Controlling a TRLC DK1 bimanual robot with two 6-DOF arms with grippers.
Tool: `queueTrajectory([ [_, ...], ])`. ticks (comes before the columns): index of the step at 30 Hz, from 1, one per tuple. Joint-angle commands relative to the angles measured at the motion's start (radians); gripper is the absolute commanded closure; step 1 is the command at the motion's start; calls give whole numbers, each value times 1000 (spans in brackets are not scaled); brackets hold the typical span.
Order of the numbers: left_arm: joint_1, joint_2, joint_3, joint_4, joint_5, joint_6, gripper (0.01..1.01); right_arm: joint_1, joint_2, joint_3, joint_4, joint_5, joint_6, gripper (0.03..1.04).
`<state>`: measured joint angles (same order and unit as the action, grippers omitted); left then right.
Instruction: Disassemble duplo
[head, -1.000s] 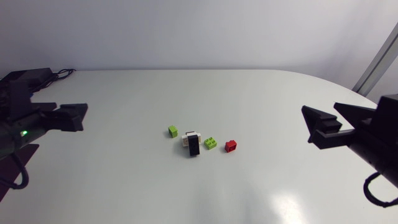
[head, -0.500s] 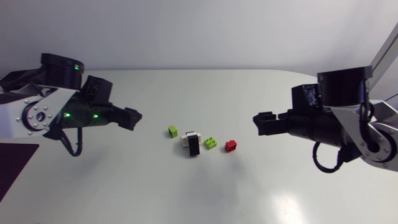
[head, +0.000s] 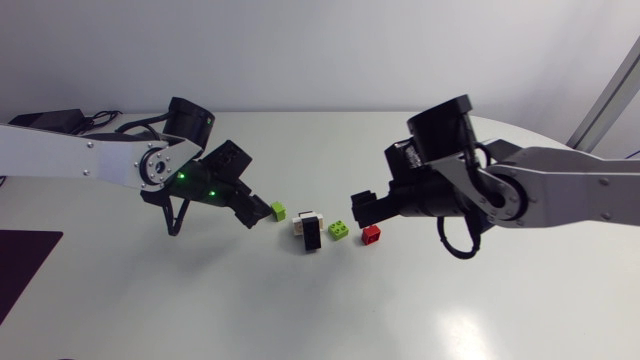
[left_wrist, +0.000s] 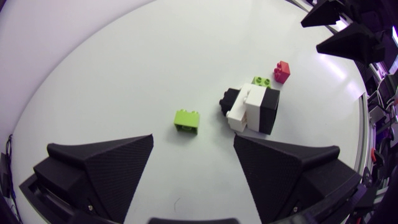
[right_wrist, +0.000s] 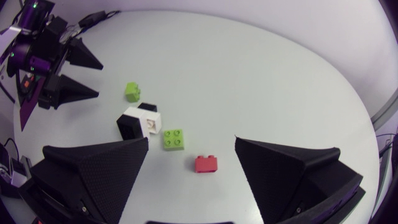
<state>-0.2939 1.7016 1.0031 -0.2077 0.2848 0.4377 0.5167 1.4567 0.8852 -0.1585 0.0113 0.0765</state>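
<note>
Judging the approach: the black-and-white stack (head: 309, 230) lies on the table ahead of both spread-fingered grippers, about midway between left gripper (head: 252, 213) and right gripper (head: 358, 203), its long axis crosswise to them.

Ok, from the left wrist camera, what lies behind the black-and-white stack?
A studs-up green brick, its near lower edge covered by the stack, and beyond it a red brick in full view.
</note>
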Motion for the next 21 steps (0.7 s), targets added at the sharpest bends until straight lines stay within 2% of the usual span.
queueTrajectory([
  [1,48,23,25,-9,24,61,126,29,80,78,-65,-30,-32,62],
  [3,70,21,17,-7,24,76,125,46,122,123,-115,-83,-44,62],
  [6,101,20,8,-4,25,82,125,78,149,155,-93,-136,-38,67],
  [10,124,21,0,-2,25,84,125,120,257,268,-174,-143,-17,69],
  [21,141,0,-34,11,25,98,113,151,447,368,-188,-139,22,107],
])
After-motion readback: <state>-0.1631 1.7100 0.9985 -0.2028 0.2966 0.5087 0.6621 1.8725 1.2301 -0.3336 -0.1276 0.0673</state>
